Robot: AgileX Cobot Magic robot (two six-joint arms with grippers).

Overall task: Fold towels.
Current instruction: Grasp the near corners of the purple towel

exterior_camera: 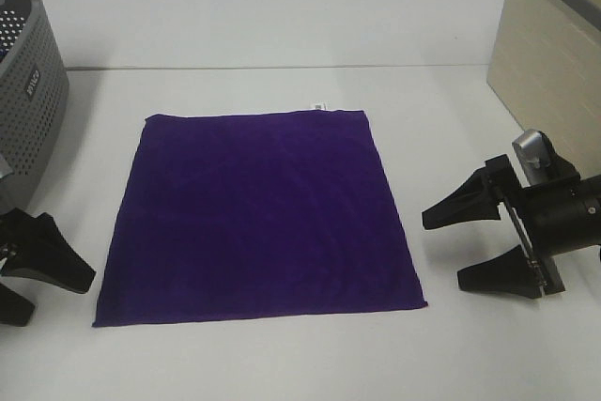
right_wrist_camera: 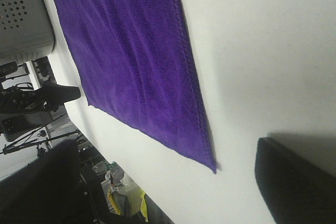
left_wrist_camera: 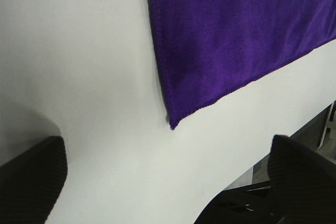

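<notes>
The deep purple towel (exterior_camera: 258, 213) lies flat and spread out in the middle of the white table, with a small white tag (exterior_camera: 319, 106) at its far edge. My left gripper (exterior_camera: 38, 279) is open and empty at the table's front left, just left of the towel's near left corner (left_wrist_camera: 172, 125). My right gripper (exterior_camera: 470, 246) is open and empty, right of the towel's near right corner (right_wrist_camera: 212, 167). Neither gripper touches the towel. The towel also shows in the left wrist view (left_wrist_camera: 236, 30) and in the right wrist view (right_wrist_camera: 131, 56).
A grey perforated basket (exterior_camera: 28, 91) stands at the far left; it also shows in the right wrist view (right_wrist_camera: 21, 14). A beige box (exterior_camera: 554, 53) stands at the far right. The white table (exterior_camera: 282, 354) ends close in front of the towel.
</notes>
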